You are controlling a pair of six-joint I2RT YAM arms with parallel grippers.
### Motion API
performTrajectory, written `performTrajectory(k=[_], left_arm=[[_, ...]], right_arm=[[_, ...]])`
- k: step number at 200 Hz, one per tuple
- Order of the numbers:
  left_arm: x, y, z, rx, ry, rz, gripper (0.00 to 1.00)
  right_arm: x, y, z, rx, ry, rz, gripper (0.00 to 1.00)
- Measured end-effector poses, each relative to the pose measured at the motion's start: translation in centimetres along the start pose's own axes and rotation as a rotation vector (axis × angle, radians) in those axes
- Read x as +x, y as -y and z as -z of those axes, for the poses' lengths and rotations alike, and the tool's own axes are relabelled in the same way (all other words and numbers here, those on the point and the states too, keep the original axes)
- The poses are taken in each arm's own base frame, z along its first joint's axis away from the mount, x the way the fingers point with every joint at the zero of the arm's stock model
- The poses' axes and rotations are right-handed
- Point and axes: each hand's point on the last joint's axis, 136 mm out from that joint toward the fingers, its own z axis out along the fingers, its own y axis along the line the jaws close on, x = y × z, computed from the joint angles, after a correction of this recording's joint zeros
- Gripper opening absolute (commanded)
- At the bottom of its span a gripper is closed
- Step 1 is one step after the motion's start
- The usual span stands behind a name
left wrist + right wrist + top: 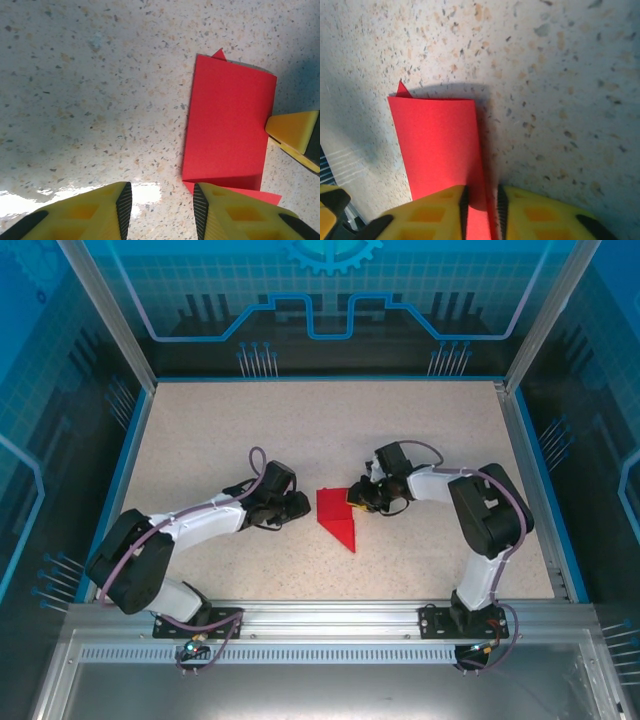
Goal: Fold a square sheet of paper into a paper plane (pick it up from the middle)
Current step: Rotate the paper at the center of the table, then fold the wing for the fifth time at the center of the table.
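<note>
The square sheet of paper [335, 515], bright red and partly folded, lies at the middle of the table with a point toward the near edge. In the left wrist view the sheet of paper [227, 125] shows a flat rectangular flap over a lower layer. My left gripper [300, 505] sits at its left edge, low over the table and open [162, 200], bare table between its jaws. My right gripper [355, 502] is at the sheet's right edge. Its jaws [482, 202] stand narrowly open, straddling a raised edge of the paper [437, 145] that leans on the right pad.
The speckled tabletop [300, 430] is bordered by a blue rim and metal frame posts. A yellow fingertip [295, 132] of the right gripper touches the paper's right edge in the left wrist view.
</note>
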Motion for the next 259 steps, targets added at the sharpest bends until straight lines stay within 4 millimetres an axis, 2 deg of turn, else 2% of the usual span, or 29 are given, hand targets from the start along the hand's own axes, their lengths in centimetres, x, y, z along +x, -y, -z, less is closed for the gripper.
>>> performTrajectory(k=[30, 64, 84, 98, 125, 149, 187, 259], left_arm=[[0.0, 0.3, 0.0, 0.012, -0.002, 0.0, 0.41], [0.1, 0.4, -0.1, 0.021, -0.008, 0.001, 0.41], [0.2, 0.5, -0.4, 0.026, -0.019, 0.003, 0.41], [0.3, 0.5, -0.8, 0.026, -0.027, 0.004, 0.41], [0.6, 0.4, -1.3, 0.025, -0.047, 0.021, 0.41], [0.5, 0.8, -1.5, 0.031, -0.054, 0.027, 0.41], [0.3, 1.4, -1.7, 0.045, -0.058, 0.028, 0.41], [0.8, 1.8, -2.0, 0.064, -0.087, 0.029, 0.41]], right_arm=[[-0.3, -0.7, 2.1, 0.015, 0.053, 0.03, 0.32], [-0.2, -4.1, 6.4, -0.045, 0.127, 0.159, 0.22], [0.9, -5.6, 7.6, -0.077, 0.123, 0.23, 0.18], [2.2, -6.2, 7.2, -0.084, 0.085, 0.266, 0.15], [5.4, -6.5, 5.3, -0.068, -0.018, 0.314, 0.12], [7.5, -5.8, 3.3, -0.033, -0.099, 0.325, 0.1], [7.8, -4.0, 1.7, 0.024, -0.135, 0.296, 0.09], [6.6, -1.8, 1.2, 0.07, -0.132, 0.251, 0.1]])
